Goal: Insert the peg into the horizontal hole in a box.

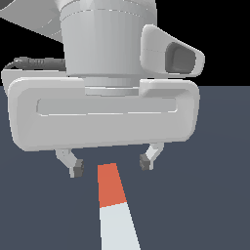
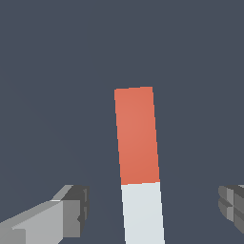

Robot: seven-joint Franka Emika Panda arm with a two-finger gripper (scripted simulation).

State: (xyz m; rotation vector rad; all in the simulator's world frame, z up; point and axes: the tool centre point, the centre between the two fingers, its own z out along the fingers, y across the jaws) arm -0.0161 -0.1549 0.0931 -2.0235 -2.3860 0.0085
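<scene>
The peg (image 1: 114,205) lies flat on the dark grey floor, its orange-red part away from the camera and its pale grey-white part running off the bottom edge of the exterior view. It also shows in the wrist view (image 2: 138,162). My gripper (image 1: 111,165) is open and hovers above the peg's orange-red end, one finger on each side, touching nothing. In the wrist view the fingertips (image 2: 76,209) stand wide on either side of the white part. The box and its hole are out of view.
The dark grey floor (image 1: 205,185) spreads around the peg. My arm's large white hand body (image 1: 102,112) fills the upper part of the exterior view and hides what lies behind it.
</scene>
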